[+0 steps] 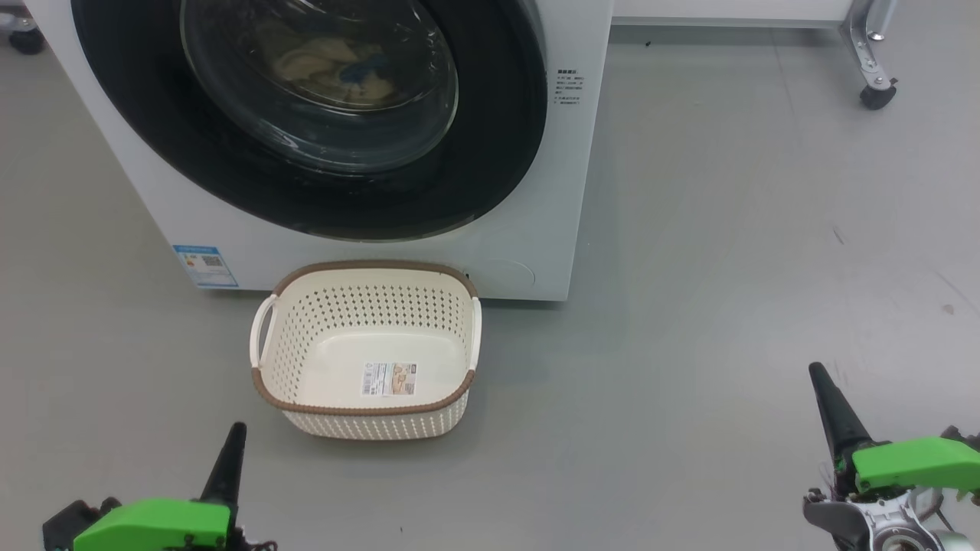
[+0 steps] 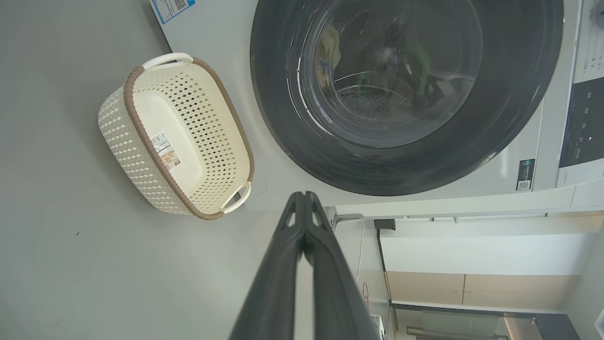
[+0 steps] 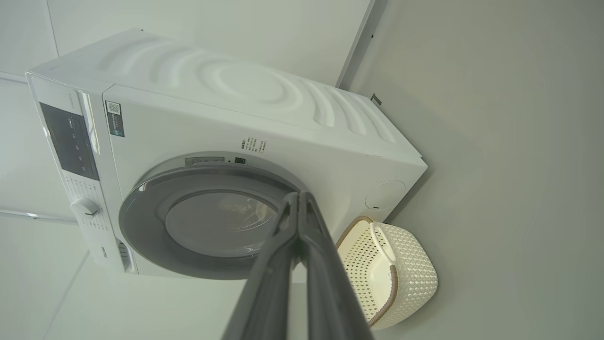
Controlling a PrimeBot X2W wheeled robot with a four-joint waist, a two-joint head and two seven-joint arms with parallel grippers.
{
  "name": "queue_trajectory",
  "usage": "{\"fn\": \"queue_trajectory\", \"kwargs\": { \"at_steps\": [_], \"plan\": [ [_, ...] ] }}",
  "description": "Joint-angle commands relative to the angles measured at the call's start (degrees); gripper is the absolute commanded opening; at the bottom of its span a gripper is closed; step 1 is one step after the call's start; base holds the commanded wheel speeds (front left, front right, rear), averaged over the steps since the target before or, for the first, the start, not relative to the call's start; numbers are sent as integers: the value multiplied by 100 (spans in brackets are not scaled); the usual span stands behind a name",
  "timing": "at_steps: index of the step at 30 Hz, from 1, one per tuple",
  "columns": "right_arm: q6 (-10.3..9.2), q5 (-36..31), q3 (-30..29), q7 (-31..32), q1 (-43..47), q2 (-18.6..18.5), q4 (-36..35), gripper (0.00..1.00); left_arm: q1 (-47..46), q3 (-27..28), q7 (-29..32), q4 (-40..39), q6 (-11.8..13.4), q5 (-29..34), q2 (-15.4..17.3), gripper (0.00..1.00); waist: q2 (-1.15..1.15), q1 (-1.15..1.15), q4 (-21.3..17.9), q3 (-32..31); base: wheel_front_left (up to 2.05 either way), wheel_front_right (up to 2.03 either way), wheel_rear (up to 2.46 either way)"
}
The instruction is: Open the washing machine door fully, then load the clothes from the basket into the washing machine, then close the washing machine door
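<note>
The washing machine stands ahead with its door slightly ajar. Through the glass I see the clothes lying in the drum, cream-yellow with a blue patch. On the floor in front sits the basket, with just a label on its floor. My left gripper is low at the left and my right gripper low at the right, both shut on nothing and well back from the basket. The left wrist view has the left gripper, basket and door. In the right wrist view are the right gripper, door and basket.
A metal frame leg on a caster stands at the back right, and another caster at the back left. Bare grey floor spreads to the right of the machine and between the grippers.
</note>
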Motion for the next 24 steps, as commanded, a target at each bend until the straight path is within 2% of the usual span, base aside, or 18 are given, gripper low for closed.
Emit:
{"fn": "queue_trajectory", "kwargs": {
  "at_steps": [1, 24],
  "plan": [
    [16, 153, 48, 36, -356, -136, -152, 0, -307, 233, 26, -155, -40, -127, 32, 0, 0, 0, -2, -2, 0, 0, 0],
    [20, 1661, -37, 203, -624, -140, 154, 0, -374, 689, 383, -121, -188, -1460, -74, 0, 0, 0, -53, -59, 0, 0, 0]
  ]
}}
